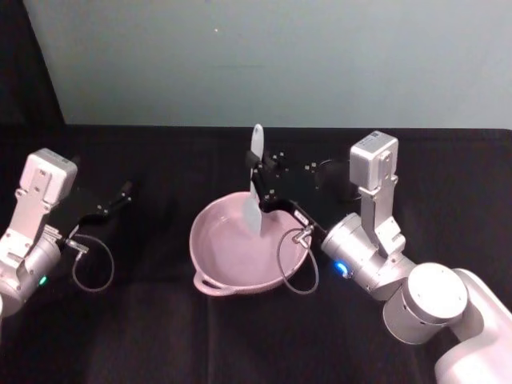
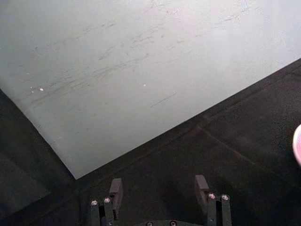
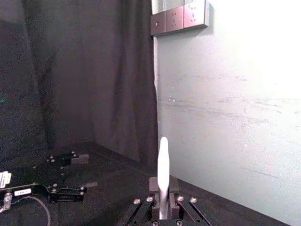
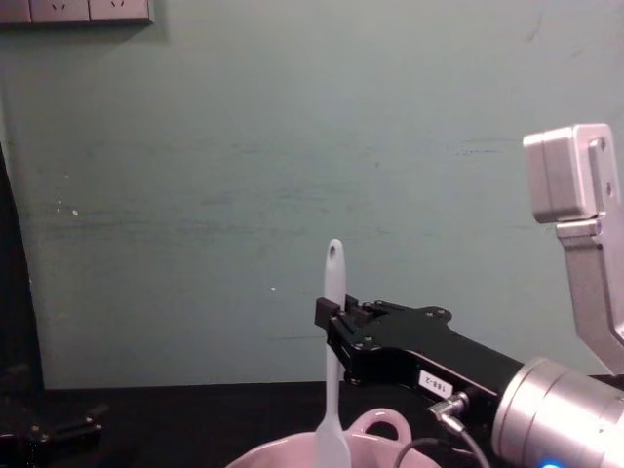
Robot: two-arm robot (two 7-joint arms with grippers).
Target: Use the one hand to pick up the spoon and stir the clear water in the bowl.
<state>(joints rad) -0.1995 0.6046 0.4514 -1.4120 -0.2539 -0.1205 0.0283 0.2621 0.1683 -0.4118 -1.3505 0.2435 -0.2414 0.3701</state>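
Note:
The pale pink bowl sits mid-table on the black cloth, its loop handle facing the wall. The white spoon stands nearly upright, its flat head down inside the bowl and the holed handle end pointing up. My right gripper reaches in from the right, shut on the spoon's handle partway up, above the bowl's far rim. My left gripper rests open over the cloth at the left, apart from the bowl. Its fingers hold nothing.
A grey cable loop hangs from the right wrist beside the bowl's right rim. Another cable curls by the left arm. A pale green wall runs close behind the table, with socket plates on it.

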